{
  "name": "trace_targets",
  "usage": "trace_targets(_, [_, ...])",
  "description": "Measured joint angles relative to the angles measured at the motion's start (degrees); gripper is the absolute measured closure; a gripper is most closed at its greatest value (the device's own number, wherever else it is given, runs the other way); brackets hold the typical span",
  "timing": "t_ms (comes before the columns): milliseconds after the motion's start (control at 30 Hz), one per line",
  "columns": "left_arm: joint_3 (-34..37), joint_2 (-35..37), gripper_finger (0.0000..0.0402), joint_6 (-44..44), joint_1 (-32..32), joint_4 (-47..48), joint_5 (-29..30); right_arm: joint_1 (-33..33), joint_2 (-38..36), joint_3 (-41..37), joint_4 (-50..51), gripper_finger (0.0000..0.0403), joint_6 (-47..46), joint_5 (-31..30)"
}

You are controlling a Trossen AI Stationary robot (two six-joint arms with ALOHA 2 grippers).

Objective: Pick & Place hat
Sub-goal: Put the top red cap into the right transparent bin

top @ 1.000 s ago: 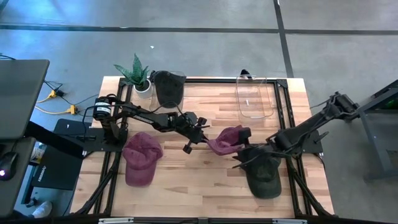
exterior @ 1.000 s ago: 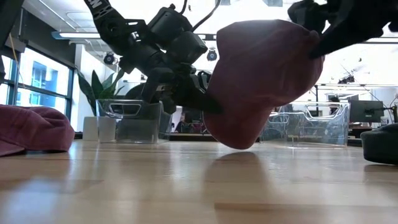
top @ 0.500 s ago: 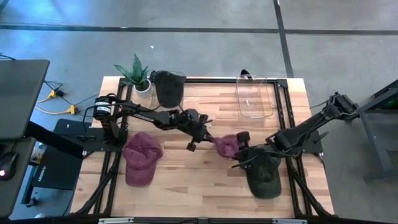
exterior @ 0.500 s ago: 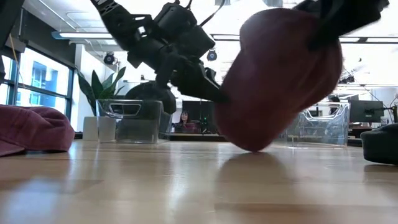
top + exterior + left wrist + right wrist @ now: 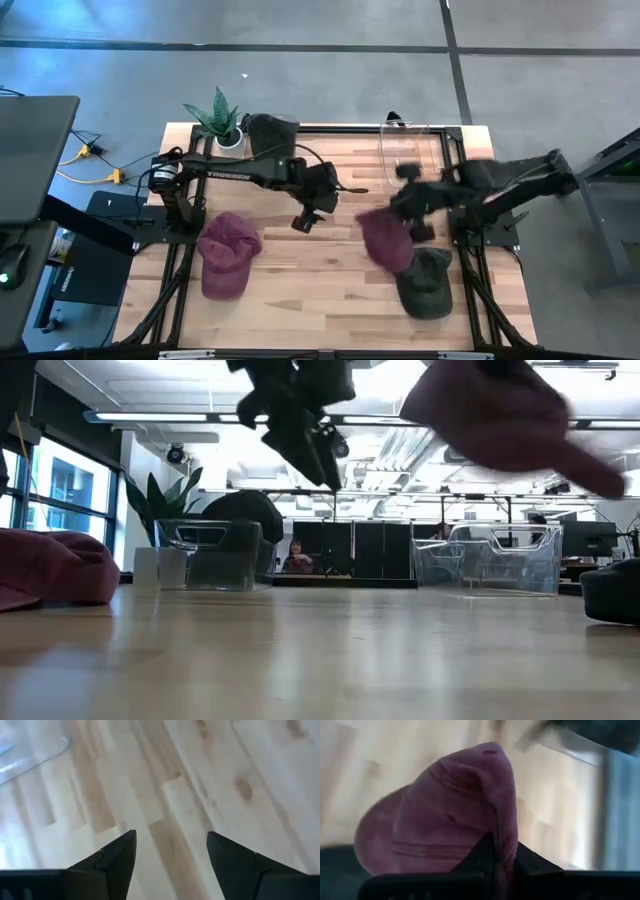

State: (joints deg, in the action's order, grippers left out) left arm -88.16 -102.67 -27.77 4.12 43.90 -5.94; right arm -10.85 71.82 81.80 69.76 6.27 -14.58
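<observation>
Seen from above, the right gripper (image 5: 412, 212) pinches a maroon hat (image 5: 386, 240) and holds it in the air over the wooden table (image 5: 300, 270), just beside a dark green hat (image 5: 428, 285) — the left gripper (image 5: 305, 217) hangs nearby, fingers spread wide around nothing.

Maroon hat (image 5: 445, 820) of soft, matt, ribbed cloth, pinched by matt black plastic fingers (image 5: 485, 851), table (image 5: 330, 290) of pale, smooth, grained wood planks, clear glossy plastic bin (image 5: 407, 160), second maroon cloth cap (image 5: 226, 253), dark matt cloth cap (image 5: 428, 284)
</observation>
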Motion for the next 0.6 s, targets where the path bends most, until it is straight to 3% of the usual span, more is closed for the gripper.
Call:
trace_targets(100, [-0.2,3.5,0.0171,-0.5,0.0,3.1,1.4,5.9,0.0,5.3,4.9,0.0383,5.0,-6.1])
trace_targets(233, [1.9,7.7,0.0176,0.9,0.0,2.1,0.3,14.8,-0.4,9.2,5.7,0.0391,18.4,-14.9])
trace_targets(300, [2.8,8.0,0.0176,2.0,0.0,-3.0,-0.7,20.3,-0.8,9.7,4.6,0.0391,26.2,-16.7])
trace_targets(400, [6.2,9.6,0.0177,3.6,-0.4,-3.7,-1.1,29.5,-1.0,8.3,-0.1,0.0387,35.3,-16.2])
trace_targets(467, [8.0,10.0,0.0177,2.9,-1.1,-9.8,-1.0,35.7,-1.0,6.4,-2.5,0.0381,39.7,-14.2])
trace_targets(600, [13.0,11.0,0.0177,2.8,-2.4,-13.5,-2.6,45.8,-1.1,0.9,-8.2,0.0389,43.3,-6.0])
